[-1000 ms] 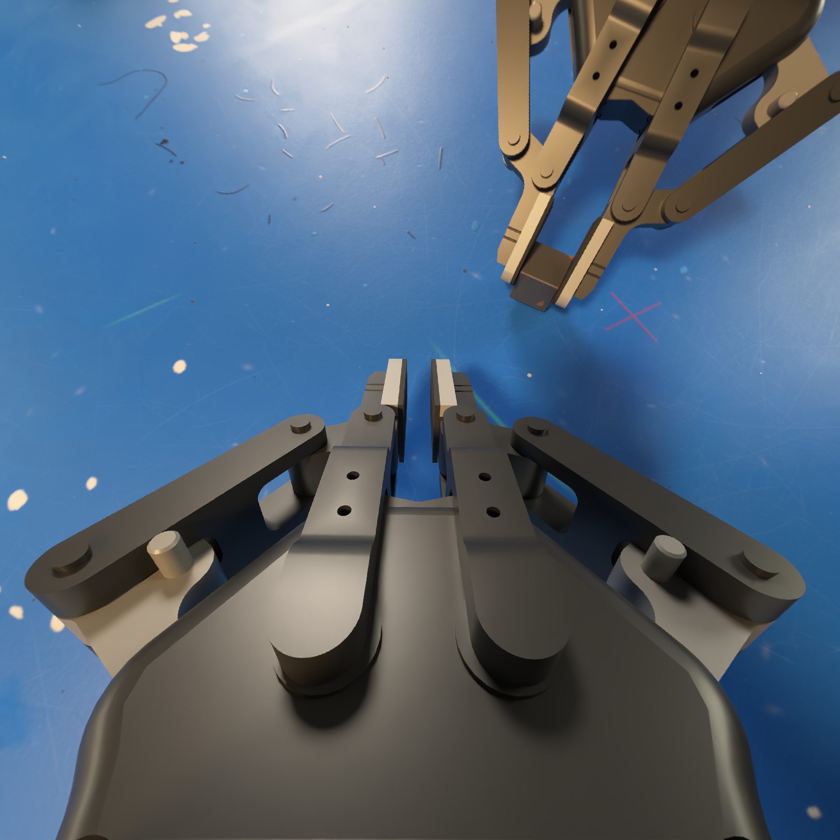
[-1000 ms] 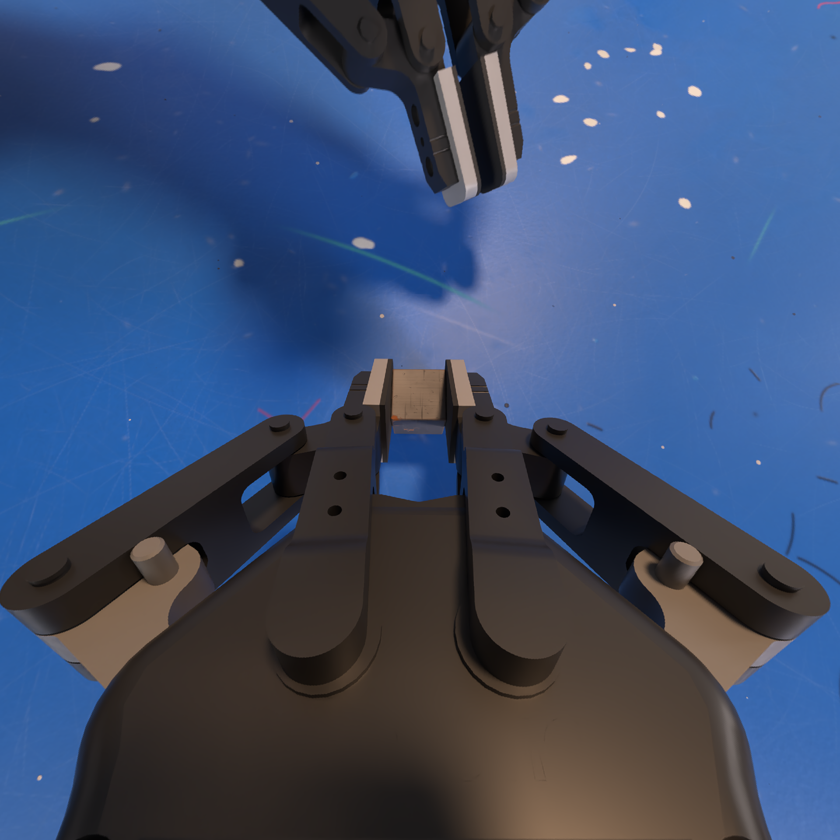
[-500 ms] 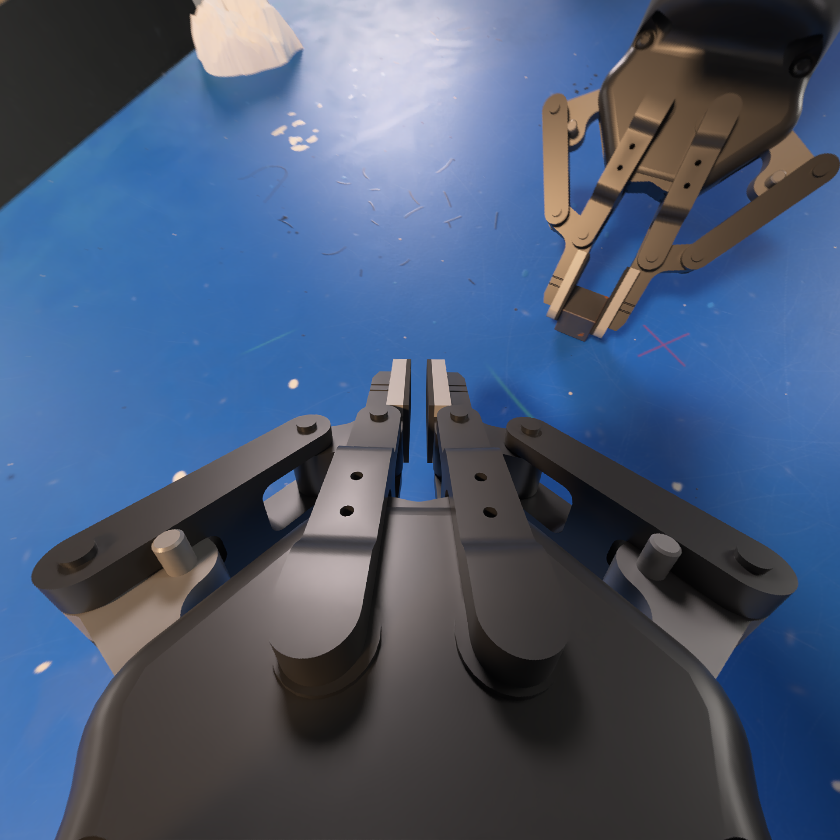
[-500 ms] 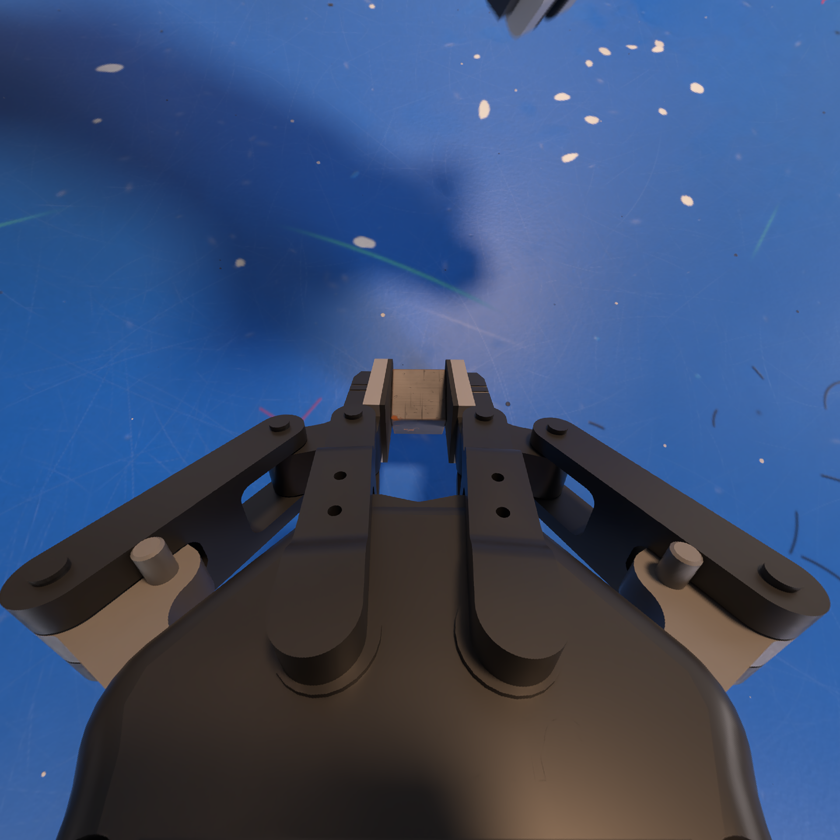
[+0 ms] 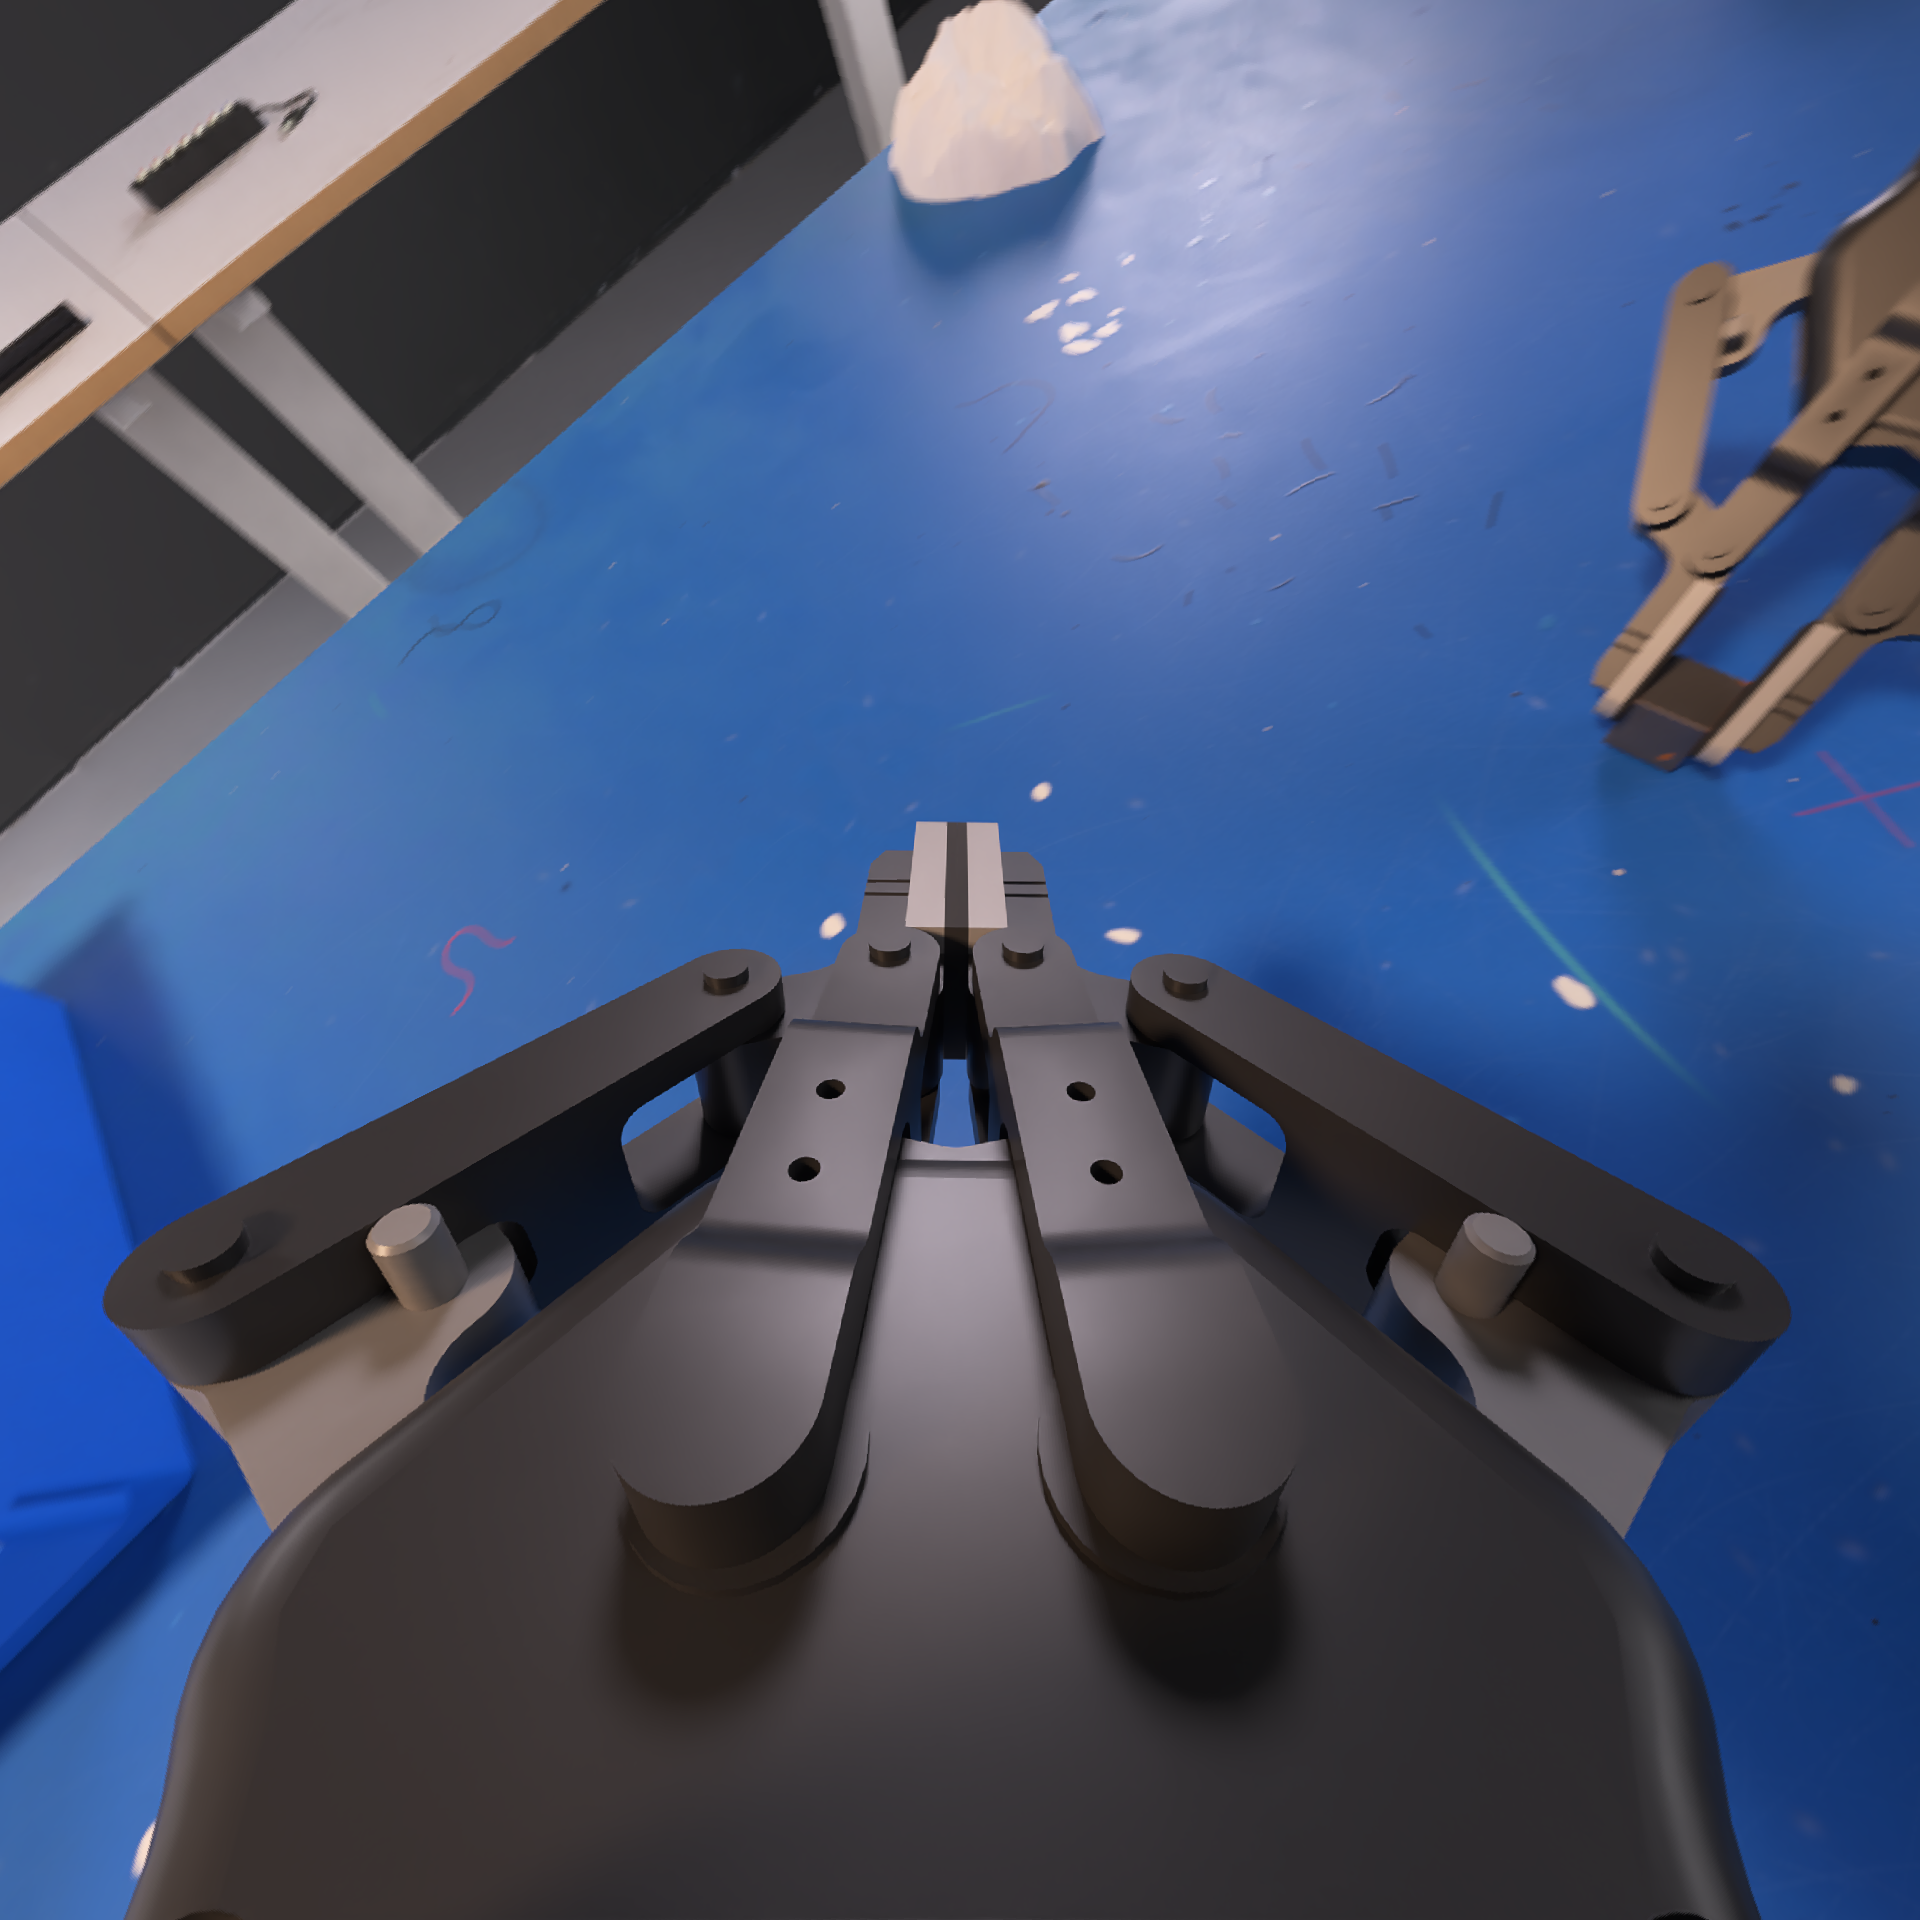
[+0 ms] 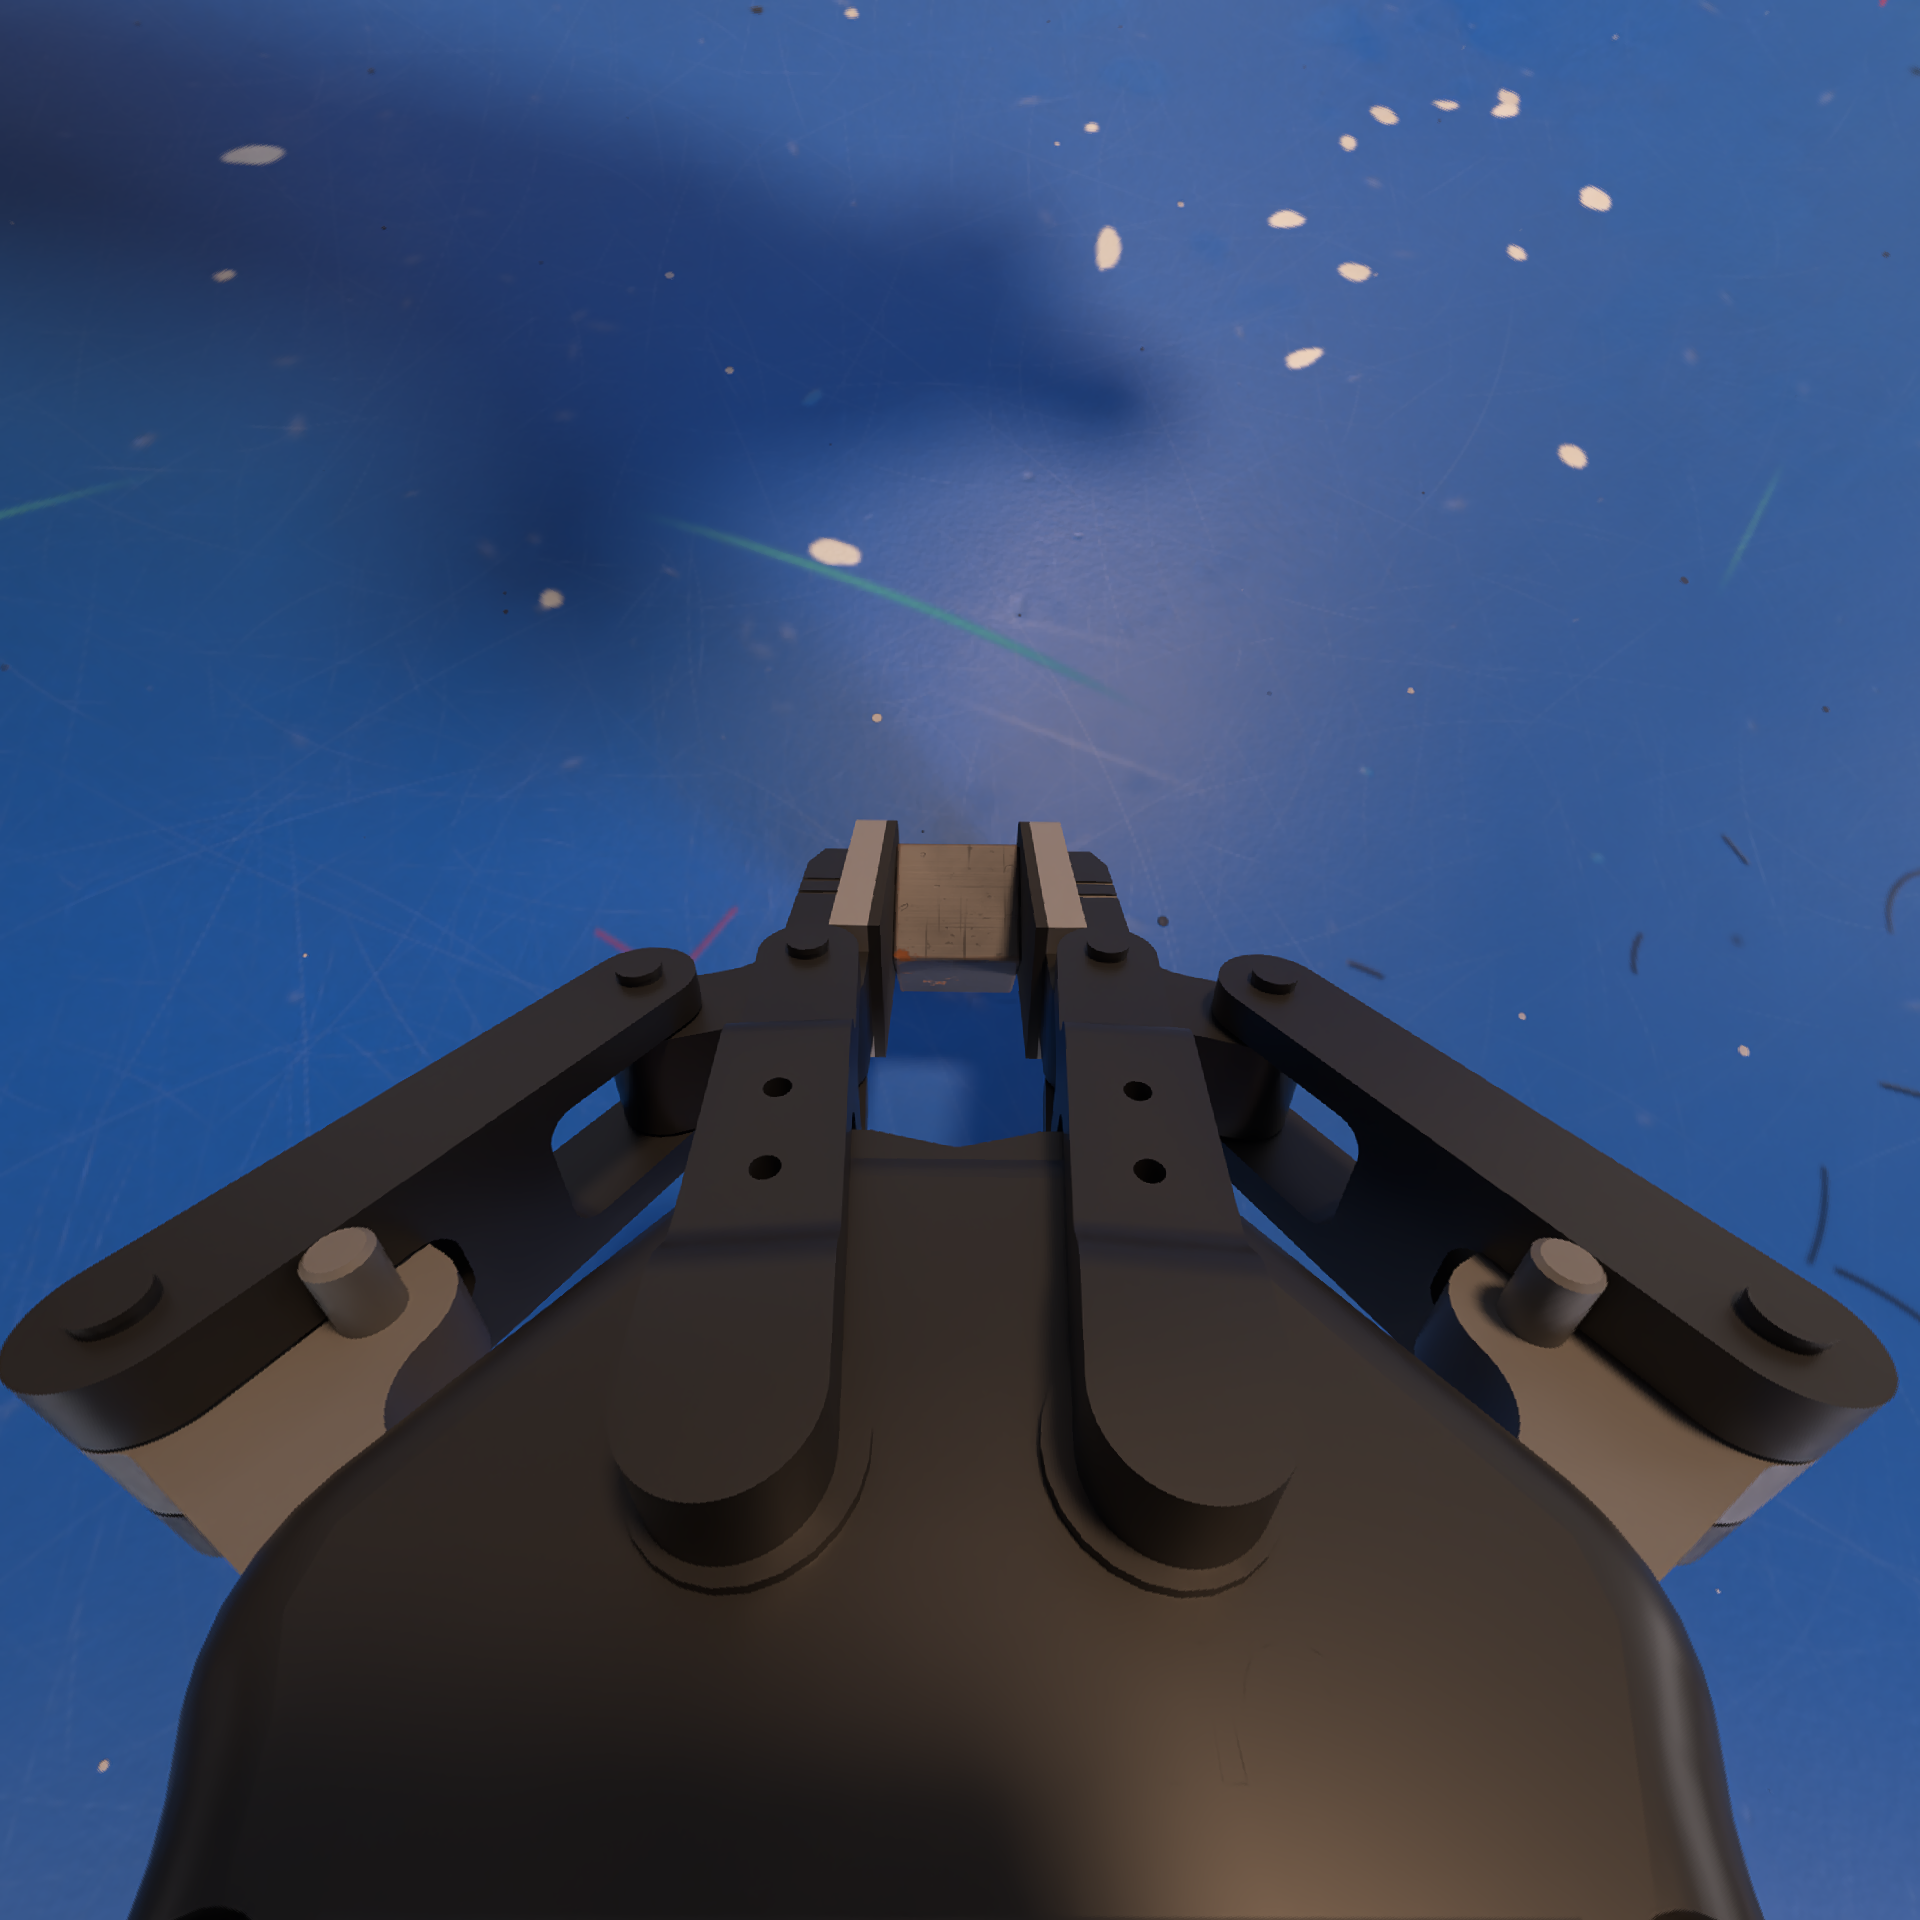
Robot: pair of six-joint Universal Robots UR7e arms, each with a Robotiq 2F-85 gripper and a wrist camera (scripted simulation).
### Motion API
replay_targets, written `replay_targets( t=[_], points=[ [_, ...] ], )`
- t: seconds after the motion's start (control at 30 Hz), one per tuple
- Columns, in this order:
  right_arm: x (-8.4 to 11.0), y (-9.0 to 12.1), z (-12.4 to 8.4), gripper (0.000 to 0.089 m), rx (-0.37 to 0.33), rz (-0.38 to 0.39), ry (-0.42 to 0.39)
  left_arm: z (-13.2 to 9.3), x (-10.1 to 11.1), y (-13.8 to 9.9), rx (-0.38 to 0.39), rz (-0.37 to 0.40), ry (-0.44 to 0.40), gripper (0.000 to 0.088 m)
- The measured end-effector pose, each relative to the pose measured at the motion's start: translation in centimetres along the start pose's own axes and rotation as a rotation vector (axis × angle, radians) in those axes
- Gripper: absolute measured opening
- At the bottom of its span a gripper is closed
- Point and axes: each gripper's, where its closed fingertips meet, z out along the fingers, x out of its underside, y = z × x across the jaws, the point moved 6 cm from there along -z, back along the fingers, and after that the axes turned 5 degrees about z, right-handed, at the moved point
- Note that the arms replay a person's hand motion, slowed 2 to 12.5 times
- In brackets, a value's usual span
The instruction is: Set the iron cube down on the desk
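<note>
The iron cube [image 6: 956,902] is a small grey-brown scratched block held between the pads of my right gripper [image 6: 956,883], just above the blue desk [image 6: 1351,727]. In the left wrist view the right gripper [image 5: 1688,717] shows at the far right, shut on the cube [image 5: 1678,712], whose lower edge is at or very near the desk [image 5: 831,582]. My left gripper [image 5: 956,873] is shut and empty, its pads together, well to the left of the cube and raised above the desk.
A white lumpy object [image 5: 987,104] lies at the desk's far edge. A blue box [image 5: 62,1299] stands at the left. A white bench [image 5: 208,156] with legs stands beyond the desk. A pink cross mark [image 5: 1860,800] lies beside the cube.
My left gripper has closed fully and pulled back and up, away from the right gripper, so more of the desk and its edge shows. The right gripper with the cube has stayed put.
</note>
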Motion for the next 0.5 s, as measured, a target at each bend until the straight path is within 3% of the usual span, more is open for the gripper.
replay_targets(
  t=[0.2, 0.5],
  points=[
    [0.0, 0.0, 0.0, 0.0201, 0.001, -0.001, 0.000, -1.7, 2.0, 3.2, -0.069, -0.071, 0.139, 0.0029],
    [0.0, 0.0, 0.0, 0.0201, 0.003, -0.004, 0.000, -3.3, 6.1, 6.3, -0.069, -0.180, 0.429, 0.0066]
  ],
)
